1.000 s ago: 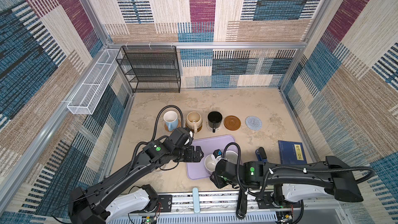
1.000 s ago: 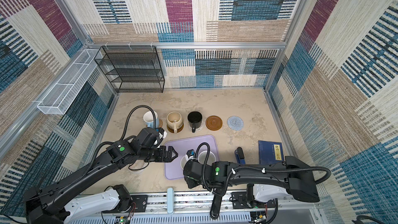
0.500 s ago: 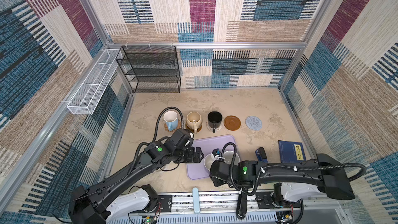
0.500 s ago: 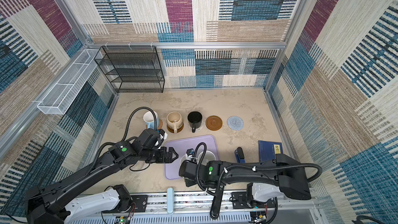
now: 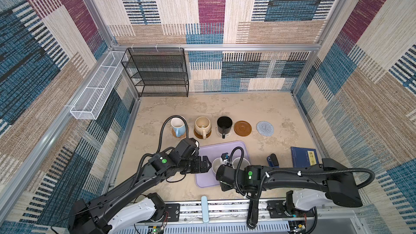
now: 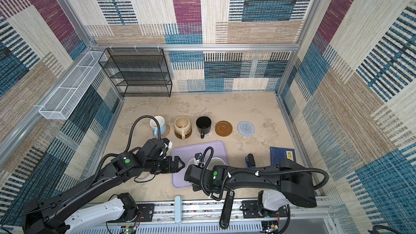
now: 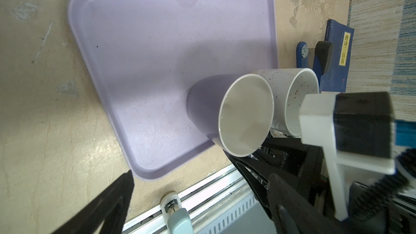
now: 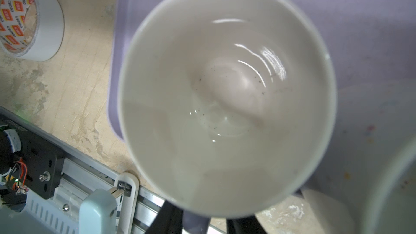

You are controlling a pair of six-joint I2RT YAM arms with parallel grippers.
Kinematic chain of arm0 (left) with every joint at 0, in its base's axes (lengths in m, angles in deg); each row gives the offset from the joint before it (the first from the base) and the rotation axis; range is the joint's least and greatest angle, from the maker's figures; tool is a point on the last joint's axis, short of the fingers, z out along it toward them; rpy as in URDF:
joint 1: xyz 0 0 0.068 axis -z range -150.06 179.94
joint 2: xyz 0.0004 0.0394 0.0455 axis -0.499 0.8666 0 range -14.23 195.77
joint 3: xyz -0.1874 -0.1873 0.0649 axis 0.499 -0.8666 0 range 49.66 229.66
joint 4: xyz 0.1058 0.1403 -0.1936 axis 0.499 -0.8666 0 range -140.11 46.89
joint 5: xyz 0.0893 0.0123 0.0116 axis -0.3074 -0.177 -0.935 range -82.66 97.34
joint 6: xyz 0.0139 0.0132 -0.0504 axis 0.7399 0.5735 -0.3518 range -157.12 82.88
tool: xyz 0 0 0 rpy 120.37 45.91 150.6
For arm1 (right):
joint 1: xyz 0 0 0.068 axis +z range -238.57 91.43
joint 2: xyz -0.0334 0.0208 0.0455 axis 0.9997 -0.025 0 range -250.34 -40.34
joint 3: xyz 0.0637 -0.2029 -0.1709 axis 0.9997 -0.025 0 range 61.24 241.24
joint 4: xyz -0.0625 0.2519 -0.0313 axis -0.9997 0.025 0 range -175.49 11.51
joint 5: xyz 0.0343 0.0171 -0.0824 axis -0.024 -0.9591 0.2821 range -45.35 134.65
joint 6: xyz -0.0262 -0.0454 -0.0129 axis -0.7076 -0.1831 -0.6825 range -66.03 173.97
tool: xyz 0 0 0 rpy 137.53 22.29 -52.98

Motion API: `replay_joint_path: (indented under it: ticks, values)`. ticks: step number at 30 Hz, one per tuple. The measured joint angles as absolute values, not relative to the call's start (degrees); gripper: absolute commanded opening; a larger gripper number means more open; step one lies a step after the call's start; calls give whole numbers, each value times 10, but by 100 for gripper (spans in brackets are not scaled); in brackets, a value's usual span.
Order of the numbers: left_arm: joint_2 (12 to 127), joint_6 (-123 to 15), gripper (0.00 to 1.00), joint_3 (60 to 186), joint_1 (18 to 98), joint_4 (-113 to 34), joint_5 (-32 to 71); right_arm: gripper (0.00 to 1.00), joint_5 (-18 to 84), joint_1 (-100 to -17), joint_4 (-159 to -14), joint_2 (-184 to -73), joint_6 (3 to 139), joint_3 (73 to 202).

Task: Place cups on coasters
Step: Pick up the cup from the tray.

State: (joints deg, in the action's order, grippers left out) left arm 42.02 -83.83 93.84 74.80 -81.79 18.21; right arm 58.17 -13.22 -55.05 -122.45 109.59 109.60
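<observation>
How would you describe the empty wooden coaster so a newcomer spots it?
Find the lavender tray; the row beyond it, toward the back wall, holds the target. The wooden coaster lies between the black mug and the blue-grey crocheted coaster: brown, smooth, bare.

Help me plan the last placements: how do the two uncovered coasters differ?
The brown coaster looks smooth and wooden; the blue-grey coaster is crocheted. The brown one sits beside the black mug; the blue-grey one ends the row. Both are round, flat and bare.
</observation>
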Motion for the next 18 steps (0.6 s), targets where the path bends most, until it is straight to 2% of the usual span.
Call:
replay_joint_path:
  ticks: [3,18]
  values:
    - [411,-846,96,926,748,-806,187,38,587,-137,-558,-1231,1096,1096]
    - [381,-872,96,899,748,-785,197,39,597,-148,-587,-1269,1082,1094]
